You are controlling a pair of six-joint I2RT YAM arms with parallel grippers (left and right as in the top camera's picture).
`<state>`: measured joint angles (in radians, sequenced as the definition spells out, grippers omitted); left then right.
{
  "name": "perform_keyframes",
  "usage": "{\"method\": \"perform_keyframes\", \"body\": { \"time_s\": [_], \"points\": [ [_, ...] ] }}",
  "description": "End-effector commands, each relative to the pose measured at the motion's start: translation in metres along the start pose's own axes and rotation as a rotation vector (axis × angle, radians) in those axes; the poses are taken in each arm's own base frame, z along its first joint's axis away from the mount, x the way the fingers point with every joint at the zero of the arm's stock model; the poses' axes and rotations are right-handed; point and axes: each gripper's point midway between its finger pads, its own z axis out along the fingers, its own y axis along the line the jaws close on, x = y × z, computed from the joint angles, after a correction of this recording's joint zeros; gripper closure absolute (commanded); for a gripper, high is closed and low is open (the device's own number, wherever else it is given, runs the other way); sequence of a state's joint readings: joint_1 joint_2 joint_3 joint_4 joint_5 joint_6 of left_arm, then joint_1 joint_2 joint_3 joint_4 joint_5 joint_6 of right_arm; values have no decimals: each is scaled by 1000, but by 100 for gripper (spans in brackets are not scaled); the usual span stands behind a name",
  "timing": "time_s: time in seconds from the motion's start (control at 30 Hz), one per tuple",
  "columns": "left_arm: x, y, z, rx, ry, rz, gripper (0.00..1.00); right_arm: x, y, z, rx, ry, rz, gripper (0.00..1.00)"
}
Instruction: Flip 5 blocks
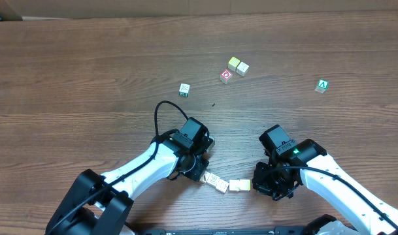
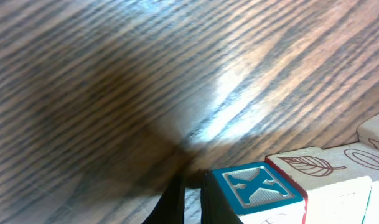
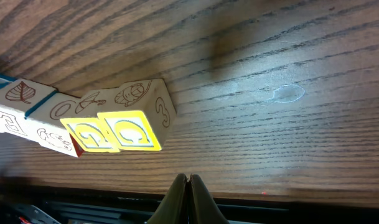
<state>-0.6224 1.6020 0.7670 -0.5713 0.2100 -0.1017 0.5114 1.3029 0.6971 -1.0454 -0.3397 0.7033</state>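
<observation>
A row of blocks lies near the table's front edge, between my two grippers: a cream cube (image 1: 212,178), one beside it (image 1: 221,187) and a pale yellow one (image 1: 239,185). My left gripper (image 1: 201,173) (image 2: 190,202) is shut and empty, with one finger right beside the blue X block (image 2: 257,185); a leaf-printed block (image 2: 320,171) touches that one. My right gripper (image 1: 267,189) (image 3: 189,186) is shut and empty over the table top, apart from the yellow G block (image 3: 132,132). Two more pale blocks (image 1: 234,63) (image 1: 242,68) sit together at the back.
A red-marked cube (image 1: 226,76) lies by the back pair. A small green-marked cube (image 1: 184,89) sits left of it and a green A cube (image 1: 323,85) stands far right. The table's front edge (image 3: 301,193) runs well in front of my right fingertips.
</observation>
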Motion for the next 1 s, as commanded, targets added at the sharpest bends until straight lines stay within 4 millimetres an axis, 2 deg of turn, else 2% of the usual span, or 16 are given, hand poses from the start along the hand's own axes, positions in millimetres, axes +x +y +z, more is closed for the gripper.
{"method": "perform_keyframes", "body": {
  "time_s": [0.0, 0.17, 0.27, 0.37, 0.67, 0.87, 0.97],
  "points": [
    [7, -4, 4, 20, 29, -36, 96, 1, -3, 2, 14, 1, 2, 96],
    [6, 10, 4, -59, 15, -160, 96, 5, -7, 2, 30, 15, 15, 96],
    [5, 16, 4, -91, 8, -195, 96, 4, -16, 1, 75, -2, 82, 96],
    [7, 16, 4, -95, 14, -200, 96, 0, -15, 1, 74, -21, 83, 96],
    [17, 21, 3, -127, 46, -267, 96, -22, 5, 1, -8, -104, 49, 95],
    [17, 21, 3, -127, 45, -276, 96, -44, 31, -4, -100, -200, -104, 96],
    [17, 21, 3, -127, 45, -280, 96, -50, 38, -6, -124, -229, -137, 96]
  ]
}}
